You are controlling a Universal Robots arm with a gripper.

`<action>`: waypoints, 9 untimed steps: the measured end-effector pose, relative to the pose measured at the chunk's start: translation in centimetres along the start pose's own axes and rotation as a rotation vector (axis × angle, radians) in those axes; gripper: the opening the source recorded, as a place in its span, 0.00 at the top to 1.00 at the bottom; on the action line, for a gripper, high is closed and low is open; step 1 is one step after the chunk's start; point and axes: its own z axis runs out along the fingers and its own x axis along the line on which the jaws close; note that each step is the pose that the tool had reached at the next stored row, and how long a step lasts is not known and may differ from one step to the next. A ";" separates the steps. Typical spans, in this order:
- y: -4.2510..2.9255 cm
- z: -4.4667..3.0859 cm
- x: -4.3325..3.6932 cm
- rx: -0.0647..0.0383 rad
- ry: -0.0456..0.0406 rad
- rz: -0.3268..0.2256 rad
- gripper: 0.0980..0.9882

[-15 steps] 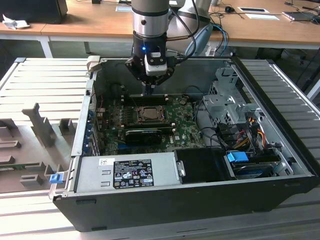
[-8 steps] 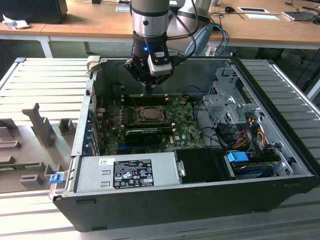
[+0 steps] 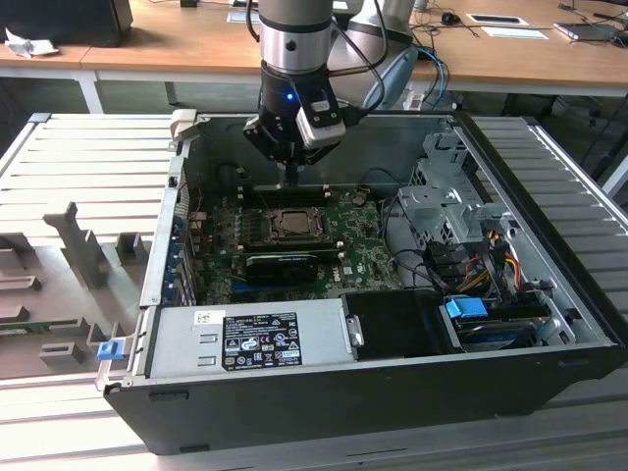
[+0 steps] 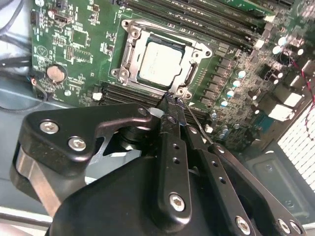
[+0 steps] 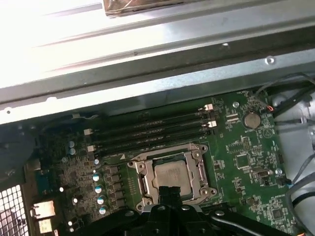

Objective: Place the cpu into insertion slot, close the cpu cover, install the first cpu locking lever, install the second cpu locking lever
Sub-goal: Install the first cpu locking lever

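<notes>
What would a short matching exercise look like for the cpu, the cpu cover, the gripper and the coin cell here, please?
1. cpu
2. cpu cover
3. gripper
4. coin cell

A. round silvery disc on the green board
B. pale square metal top
C. silvery frame lying flat around the chip
D. black, tip beside a corner of the frame

Pairs: 1-B, 2-C, 3-D, 4-A

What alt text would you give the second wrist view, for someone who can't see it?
The black gripper, fingertips together, reaches down to a corner of the metal cpu cover on a green motherboard. The cover lies flat around the silvery cpu, and long dark memory slots run beside it.
</notes>
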 end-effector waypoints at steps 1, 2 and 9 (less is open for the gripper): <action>0.00 0.00 0.00 0.000 0.0006 -0.011 0.99; 0.00 0.01 0.00 0.000 0.0012 -0.022 0.99; 0.00 0.04 0.00 -0.001 0.0082 -0.150 0.99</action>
